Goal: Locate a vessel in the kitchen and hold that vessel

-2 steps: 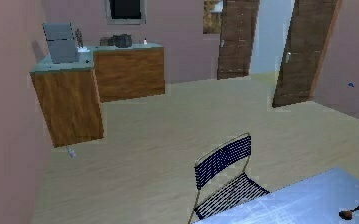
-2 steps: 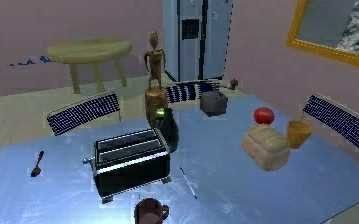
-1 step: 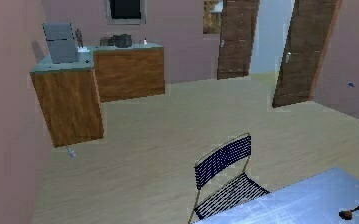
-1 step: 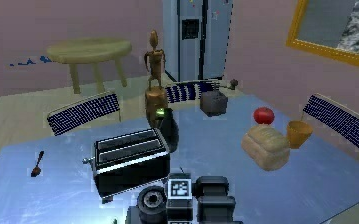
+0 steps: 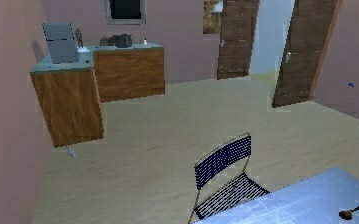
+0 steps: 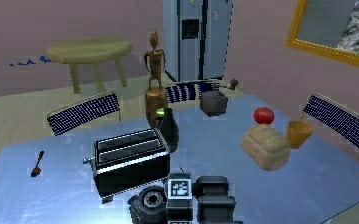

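In the arm side view an orange cup-like vessel (image 6: 300,133) stands on the grey metal table (image 6: 47,185) at the right, beside a loaf of bread (image 6: 266,147). My gripper (image 6: 147,207) shows at the bottom edge, left of a white marker square (image 6: 178,188). A black and silver toaster (image 6: 130,160) stands just behind it, so I cannot tell whether it holds anything. In the forward view a dark low pot-like thing (image 5: 120,40) sits on the far wooden counter (image 5: 130,72).
On the table also stand a tall brown statue (image 6: 154,85), a dark box (image 6: 212,101), a red tomato (image 6: 264,116) and a spoon (image 6: 36,164). Dark mesh chairs (image 6: 83,112) ring it. A fridge (image 6: 199,38) and a round table (image 6: 90,52) stand beyond. A grey machine (image 5: 62,43) tops the near counter; wooden doors (image 5: 308,50) lie ahead.
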You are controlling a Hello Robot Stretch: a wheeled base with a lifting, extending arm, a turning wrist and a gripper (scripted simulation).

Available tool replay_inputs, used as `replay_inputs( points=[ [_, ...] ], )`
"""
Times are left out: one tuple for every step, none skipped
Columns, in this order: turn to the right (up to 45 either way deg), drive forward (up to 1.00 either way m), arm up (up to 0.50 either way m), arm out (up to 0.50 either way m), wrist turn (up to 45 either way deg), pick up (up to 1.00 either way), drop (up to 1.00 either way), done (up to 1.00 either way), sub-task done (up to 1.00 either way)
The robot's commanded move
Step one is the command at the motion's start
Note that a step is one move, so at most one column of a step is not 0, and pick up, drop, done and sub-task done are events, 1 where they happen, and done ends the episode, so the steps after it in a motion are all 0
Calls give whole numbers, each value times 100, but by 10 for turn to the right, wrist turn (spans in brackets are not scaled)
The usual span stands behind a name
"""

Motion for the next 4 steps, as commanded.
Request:
replay_inputs(
  points=[
    [0,0,0,0,450,0,0,0,0],
    [0,0,0,0,450,0,0,0,0],
    [0,0,0,0,210,0,0,0,0],
    [0,0,-30,0,0,0,0,0,0]
  ],
)
